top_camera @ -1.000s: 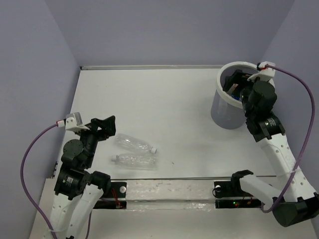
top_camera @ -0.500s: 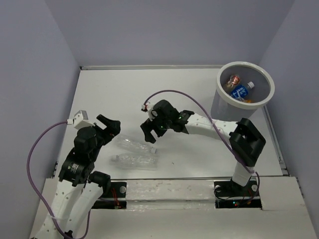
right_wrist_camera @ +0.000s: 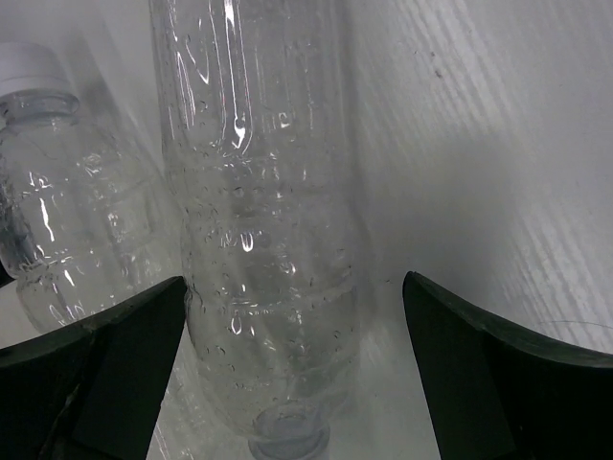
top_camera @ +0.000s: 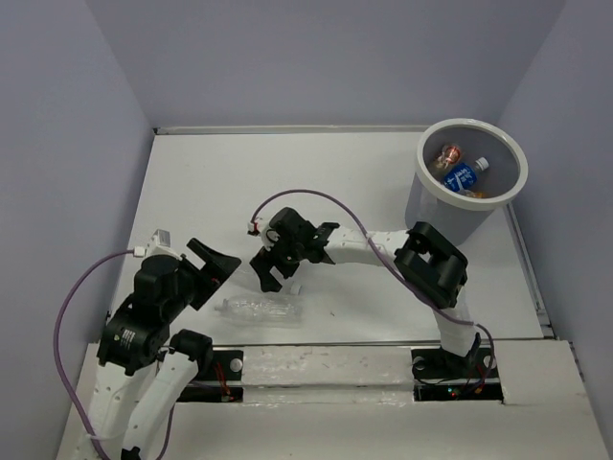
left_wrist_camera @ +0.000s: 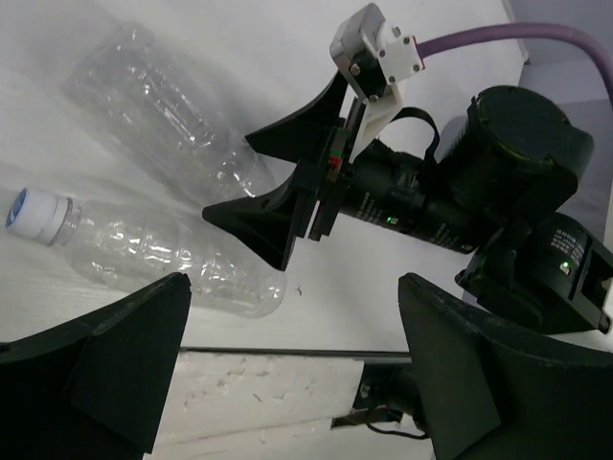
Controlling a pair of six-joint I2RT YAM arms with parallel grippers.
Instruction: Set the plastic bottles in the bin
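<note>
Two clear plastic bottles lie on the white table. The lower bottle (top_camera: pixel 259 309) lies free, white cap to the left (left_wrist_camera: pixel 34 213). My right gripper (top_camera: pixel 275 276) is open and straddles the upper bottle (right_wrist_camera: pixel 259 240), one finger on each side, not closed on it. It also shows in the left wrist view (left_wrist_camera: pixel 230 179) over that bottle (left_wrist_camera: pixel 163 105). My left gripper (top_camera: pixel 218 271) is open and empty, just left of both bottles (left_wrist_camera: pixel 297 374). The bin (top_camera: pixel 517 187) at the back right holds a blue-labelled bottle (top_camera: pixel 465 174), a red-capped one (top_camera: pixel 449 154) and an orange one.
The right arm (top_camera: pixel 383 247) stretches across the table's middle from its base. A purple cable (top_camera: pixel 316 196) loops over it. Grey walls close the table at the back and sides. A raised strip (top_camera: pixel 326 359) runs along the near edge.
My right arm has swung from the bin across to the left and come down open over the upper bottle. My left gripper has shifted slightly nearer the bottles.
</note>
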